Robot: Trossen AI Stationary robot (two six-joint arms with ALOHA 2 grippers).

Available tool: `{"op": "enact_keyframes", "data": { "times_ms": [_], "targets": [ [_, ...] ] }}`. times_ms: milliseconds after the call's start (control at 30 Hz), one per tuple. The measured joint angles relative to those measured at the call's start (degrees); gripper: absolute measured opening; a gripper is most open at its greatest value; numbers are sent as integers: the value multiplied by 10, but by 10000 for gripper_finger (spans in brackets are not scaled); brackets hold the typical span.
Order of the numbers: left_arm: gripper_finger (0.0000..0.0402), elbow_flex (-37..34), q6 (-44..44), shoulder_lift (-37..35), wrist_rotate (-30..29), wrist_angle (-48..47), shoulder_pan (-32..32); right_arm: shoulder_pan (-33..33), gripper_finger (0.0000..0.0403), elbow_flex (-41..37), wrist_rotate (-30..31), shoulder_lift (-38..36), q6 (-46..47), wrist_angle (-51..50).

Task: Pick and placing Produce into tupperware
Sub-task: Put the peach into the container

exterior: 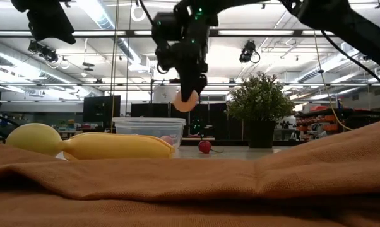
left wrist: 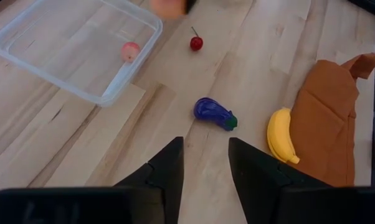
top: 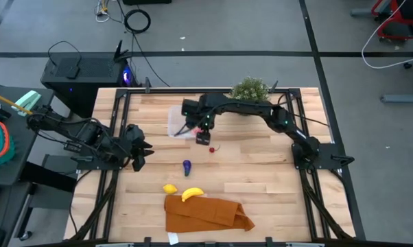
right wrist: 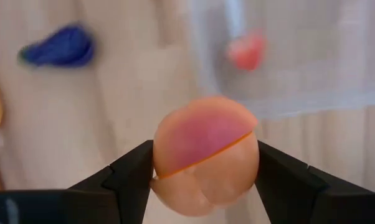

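The peach [right wrist: 206,152], a round red-peach fruit, is pinched between the two fingers of the right claw [exterior: 189,99] and hangs in the air, clear of the tabletop [top: 261,171], near the clear tupperware [left wrist: 25,43]. From the low view it seems just beside the container's edge, on the side of the cherry, but whether it is over the rim cannot be told. Inside the tupperware lies one small pink-red piece [left wrist: 130,51]. On the wood just beside the container is a tiny cherry [left wrist: 196,43], and farther away lies the dark purple eggplant [left wrist: 215,114]. The yellow banana [left wrist: 281,135] touches the edge of the orange-brown cloth [left wrist: 327,118], and the lemon [top: 169,188] lies near it. The left claw [left wrist: 205,171] is apart from all of them, its fingers partly open and holding nothing. A green plant [top: 250,89] stands at the far edge.
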Motion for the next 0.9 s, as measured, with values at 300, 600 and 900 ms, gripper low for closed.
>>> {"op": "enact_keyframes", "data": {
  "times_ms": [300,600,900],
  "targets": [
    [134,0,0,0,0,-1,0,-36,252,6,-11,-9,147,156],
    [129,0,-3,0,0,-1,0,-51,252,-3,-9,-3,342,196],
    [135,0,-1,0,0,0,0,-51,252,-5,57,-3,345,196]
  ]
}}
